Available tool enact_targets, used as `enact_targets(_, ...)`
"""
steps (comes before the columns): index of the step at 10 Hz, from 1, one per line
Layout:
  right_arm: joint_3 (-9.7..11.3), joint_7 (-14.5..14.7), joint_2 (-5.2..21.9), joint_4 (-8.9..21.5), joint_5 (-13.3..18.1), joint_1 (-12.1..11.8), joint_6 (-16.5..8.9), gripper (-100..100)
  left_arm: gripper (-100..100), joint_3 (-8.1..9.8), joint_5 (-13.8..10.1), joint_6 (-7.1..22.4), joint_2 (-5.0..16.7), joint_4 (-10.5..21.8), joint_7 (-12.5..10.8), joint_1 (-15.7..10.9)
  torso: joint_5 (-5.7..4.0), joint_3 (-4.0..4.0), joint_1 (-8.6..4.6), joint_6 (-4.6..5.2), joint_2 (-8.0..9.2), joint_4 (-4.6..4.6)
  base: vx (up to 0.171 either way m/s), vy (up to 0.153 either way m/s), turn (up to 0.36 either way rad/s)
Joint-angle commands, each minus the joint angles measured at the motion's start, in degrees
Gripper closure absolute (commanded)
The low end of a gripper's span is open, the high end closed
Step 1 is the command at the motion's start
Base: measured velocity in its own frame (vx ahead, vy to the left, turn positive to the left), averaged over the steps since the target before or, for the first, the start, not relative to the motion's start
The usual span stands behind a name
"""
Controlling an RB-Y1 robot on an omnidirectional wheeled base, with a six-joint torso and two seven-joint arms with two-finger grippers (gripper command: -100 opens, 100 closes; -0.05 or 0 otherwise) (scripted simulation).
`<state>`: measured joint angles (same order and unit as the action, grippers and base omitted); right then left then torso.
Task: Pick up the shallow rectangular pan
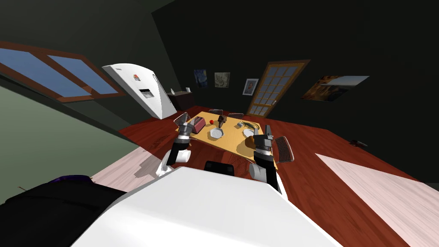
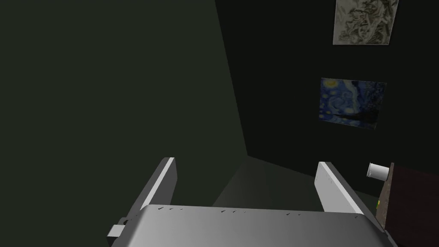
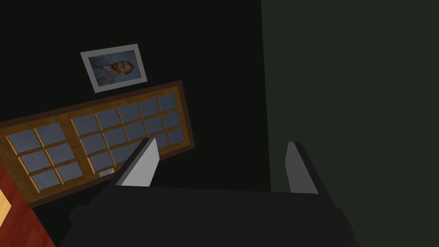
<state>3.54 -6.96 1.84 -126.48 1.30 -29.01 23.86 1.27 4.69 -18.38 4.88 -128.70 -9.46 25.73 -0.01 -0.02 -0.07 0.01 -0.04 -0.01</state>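
Small objects [image 1: 217,134] on the yellow table [image 1: 233,143], some clear enough to make out.

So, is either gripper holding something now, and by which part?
Nothing is held. The left gripper and the right gripper are both open and empty.

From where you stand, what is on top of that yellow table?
A dark red box, a small red ball, a brown object and a round white dish. My right gripper hides part of the table on its right side.
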Motion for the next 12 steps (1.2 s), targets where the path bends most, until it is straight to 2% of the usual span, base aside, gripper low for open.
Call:
enact_targets(1, 0.0, 0.0, 0.0, 0.0, 0.0, 0.0, 0.0, 0, -100, 0.35, 0.1, 1.5, 1.7, 2.2, 0.1, -0.9, 0.00, 0.00, 0.00, 0.00, 0.00, 0.00, 0.007, -0.029, -0.052)
enact_targets(6, 0.0, 0.0, 0.0, 0.0, 0.0, 0.0, 0.0, 0, -100, 1.73, 0.5, 8.2, 4.1, 10.7, 0.9, -5.7, -0.01, -0.02, -0.03, 0.00, -0.03, -0.01, 0.010, -0.032, -0.059)
enact_targets(9, 0.0, 0.0, 0.0, 0.0, 0.0, 0.0, 0.0, 0, -100, 2.72, 0.9, 13.0, 4.3, 15.9, 1.4, -9.1, -0.02, -0.03, -0.08, 0.00, -0.05, -0.01, 0.016, -0.041, -0.074)
enact_targets(10, 0.0, 0.0, 0.0, 0.0, 0.0, 0.0, 0.0, 0, -100, 2.72, 0.9, 13.2, 4.3, 16.6, 1.4, -9.1, -0.03, -0.03, -0.11, -0.01, -0.04, -0.01, 0.007, -0.030, -0.021)
enact_targets(12, 0.0, 0.0, 0.0, 0.0, 0.0, 0.0, 0.0, 0, -100, 3.42, 1.1, 16.3, 4.3, 20.7, 1.8, -11.6, -0.01, 0.00, -0.02, -0.02, 0.00, 0.00, 0.005, -0.026, -0.055)
